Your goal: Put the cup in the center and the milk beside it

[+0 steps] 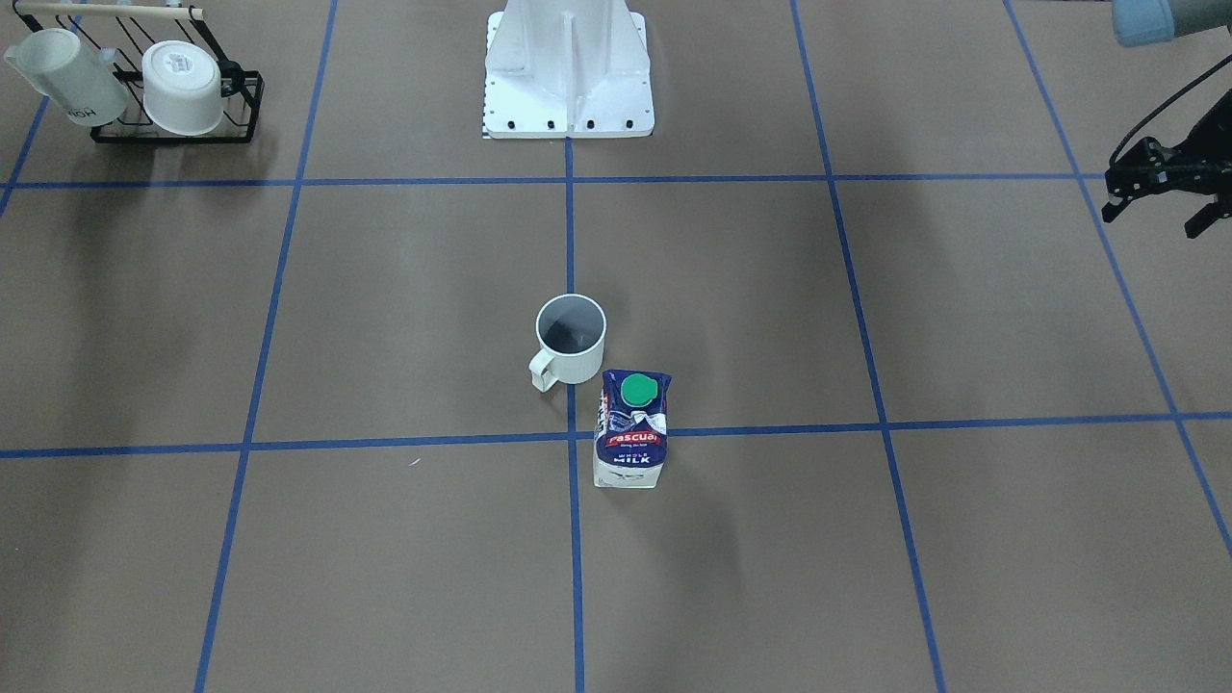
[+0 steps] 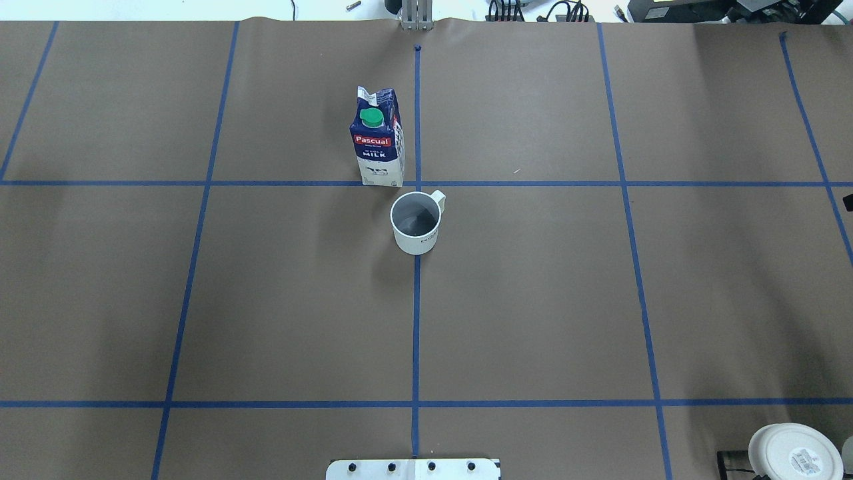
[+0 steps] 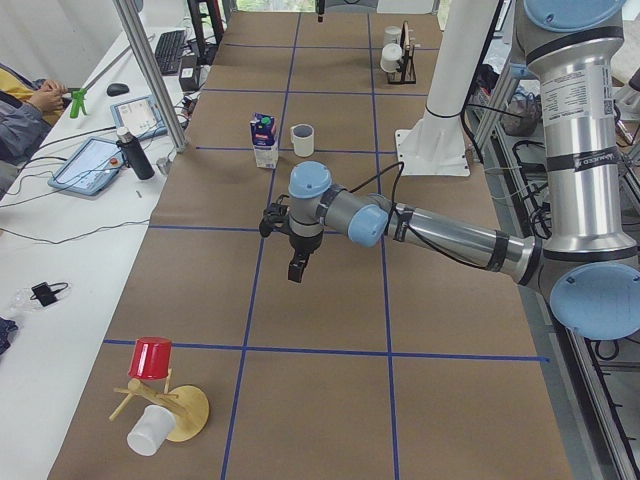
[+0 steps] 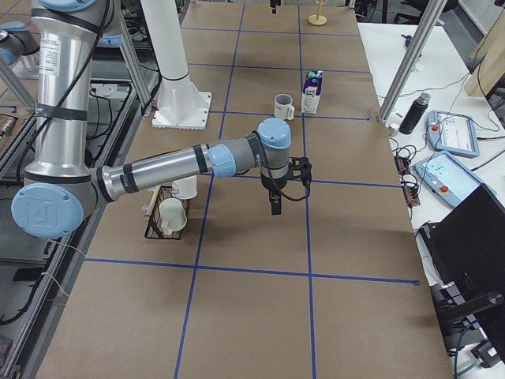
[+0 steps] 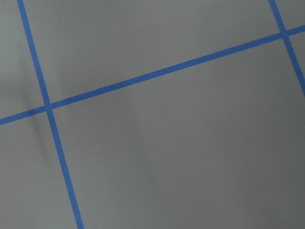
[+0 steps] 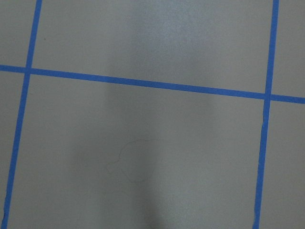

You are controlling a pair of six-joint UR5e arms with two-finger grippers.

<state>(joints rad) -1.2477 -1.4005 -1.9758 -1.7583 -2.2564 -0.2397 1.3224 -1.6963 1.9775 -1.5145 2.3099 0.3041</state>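
Note:
The white cup [image 1: 570, 339] stands upright on the central blue tape line [image 1: 570, 231], just on the robot's side of a tape crossing; it also shows in the overhead view [image 2: 416, 223]. The milk [image 1: 632, 428] stands upright right beside it, a small gap apart, and shows in the overhead view [image 2: 378, 140]. My left gripper [image 1: 1155, 221] hovers open and empty far off to the side, well away from both. My right gripper [image 4: 274, 197] hangs over bare table, open and empty. Both wrist views show only brown paper and blue tape.
A black wire rack [image 1: 241, 106] with two other white mugs stands at the robot's right back corner. The white robot base [image 1: 568, 77] is at mid back. A wooden stand with a red cup [image 3: 150, 358] sits at the table's left end.

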